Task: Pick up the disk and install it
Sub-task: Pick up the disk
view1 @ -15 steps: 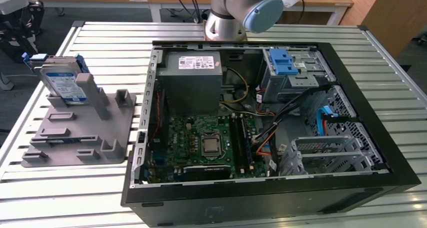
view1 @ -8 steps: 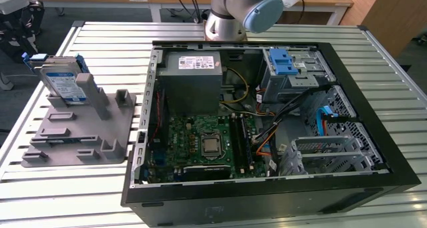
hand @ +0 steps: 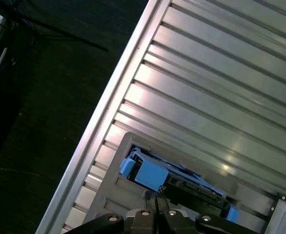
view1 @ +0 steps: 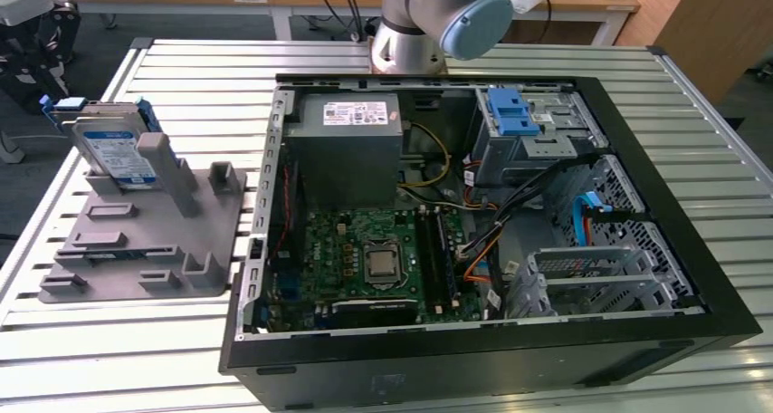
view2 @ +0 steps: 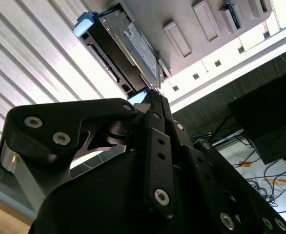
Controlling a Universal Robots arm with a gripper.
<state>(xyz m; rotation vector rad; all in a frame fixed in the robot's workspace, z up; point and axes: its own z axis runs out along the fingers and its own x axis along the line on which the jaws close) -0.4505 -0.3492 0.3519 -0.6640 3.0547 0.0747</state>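
Exterior view: we find the disk standing on edge in a grey fixture on the bench, at the exterior view's left. In the first wrist view our gripper, fingers pressed together and empty, points straight at its blue-framed upper edge.

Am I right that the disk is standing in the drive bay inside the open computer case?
Not quite. The exterior view shows the disk standing in the grey holder on the table, to that view's left of the open computer case, not inside it.
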